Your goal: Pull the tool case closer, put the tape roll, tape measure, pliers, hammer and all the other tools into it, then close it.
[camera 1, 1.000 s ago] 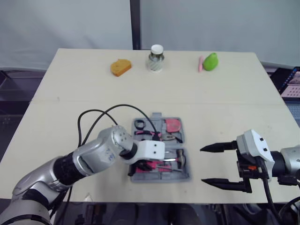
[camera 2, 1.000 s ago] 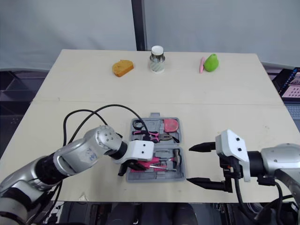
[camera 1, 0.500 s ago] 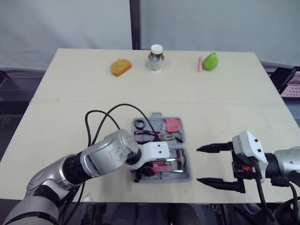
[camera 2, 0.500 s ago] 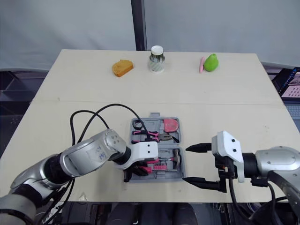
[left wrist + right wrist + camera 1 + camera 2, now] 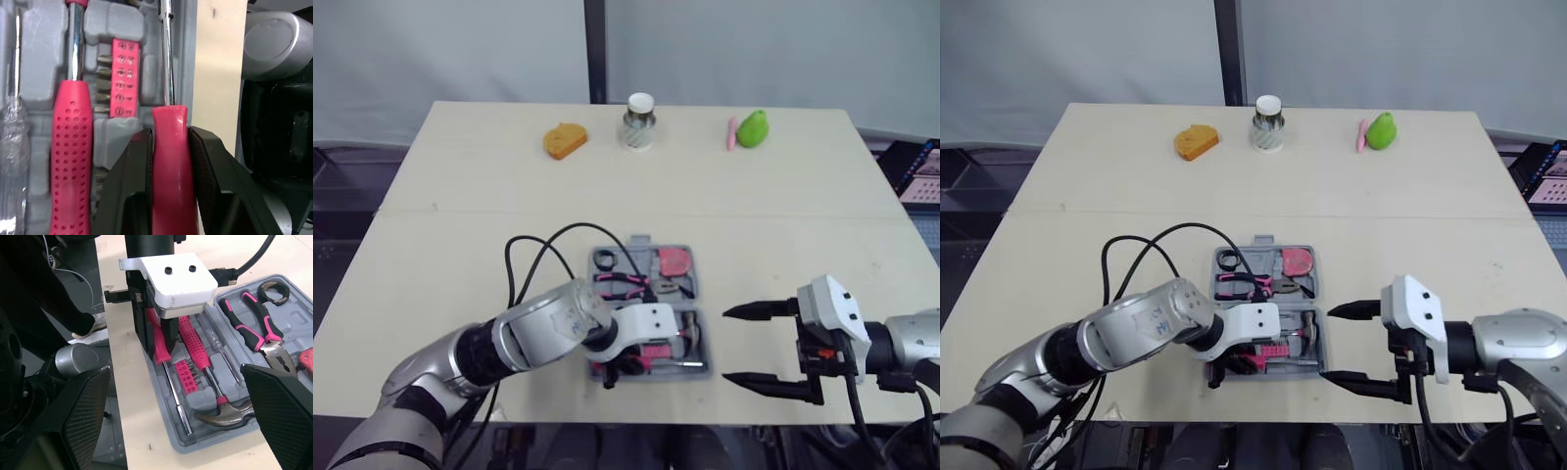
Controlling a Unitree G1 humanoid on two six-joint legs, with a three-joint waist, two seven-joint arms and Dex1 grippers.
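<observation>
The grey tool case [image 5: 703, 366] lies open near the table's front edge. In it I see a black tape roll [image 5: 604, 259], a pink tape measure [image 5: 675, 260], pink-handled pliers [image 5: 625, 284], a hammer [image 5: 193, 345] and a strip of bits [image 5: 124, 78]. My left gripper [image 5: 625, 364] hangs over the case's front half, shut on the pink handle of a screwdriver [image 5: 169, 161] whose shaft lies along the case's front slot. My right gripper [image 5: 726, 345] stands open just right of the case, apart from it, holding nothing.
An orange object [image 5: 565, 140], a jar with a white lid [image 5: 639, 121], a green object [image 5: 755, 128] and a small pink one [image 5: 732, 132] stand along the far edge. A black cable [image 5: 548, 238] loops from my left arm over the table beside the case.
My left gripper has shifted right and toward the table's front over the case, still holding the screwdriver. The right gripper has crept slightly left toward the case.
</observation>
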